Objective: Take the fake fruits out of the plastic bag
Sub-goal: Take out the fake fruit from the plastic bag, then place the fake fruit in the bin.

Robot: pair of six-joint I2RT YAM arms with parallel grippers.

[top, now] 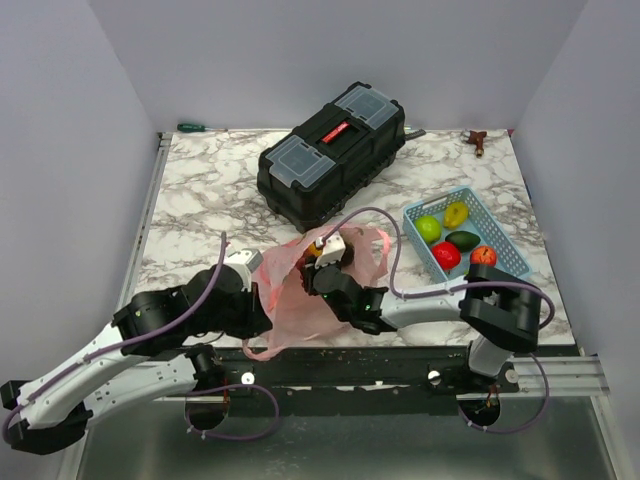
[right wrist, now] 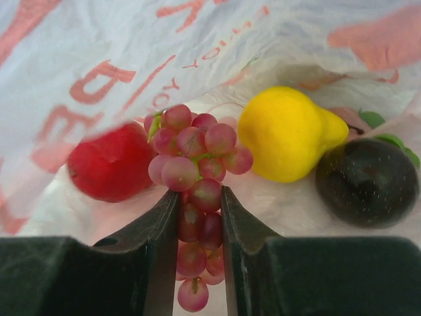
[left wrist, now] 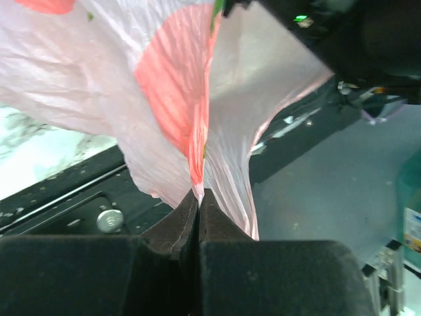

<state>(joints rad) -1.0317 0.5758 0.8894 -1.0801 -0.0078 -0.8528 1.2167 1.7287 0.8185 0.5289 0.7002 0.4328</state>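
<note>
**Right gripper (right wrist: 199, 197) on the grapes (right wrist: 197, 164), four fruits left in the bag (top: 290, 315)**

Jaws pressed to either side of the bunch's lower grapes, deep inside the pink bag, with nothing lifted clear yet. Beside the grapes on the crinkled film: a red fruit (right wrist: 112, 161) touching the bunch on the left, a yellow pear (right wrist: 286, 135) touching it on the right, and a dark fruit (right wrist: 365, 181) just past the pear. No telling whether more lie hidden under the folds.

Left gripper (left wrist: 198, 197) clamped fully shut on a pinch of the bag's thin film, with the sheet fanning up and away from the fingertips. By the look of it, a hold meant to keep the bag steady for the other arm.

From above: bag slumped at the middle of the table's (top: 200, 200) near edge, between the two arms, with the right gripper buried in its upper part. Black toolbox (top: 330, 150) right beside the bag, toward the far edge. Blue basket (top: 415, 235) near the right edge, holding five fruits: green (top: 428, 228), yellow (top: 456, 213), dark green (top: 463, 240), red (top: 446, 256) and orange-red (top: 483, 256).

Likely a little past halfway, counting the basket's five as out and the bag's four as still to come. Next in line, on this showing: the grapes, once raised through the opening, then the red fruit, pear and dark fruit.
</note>
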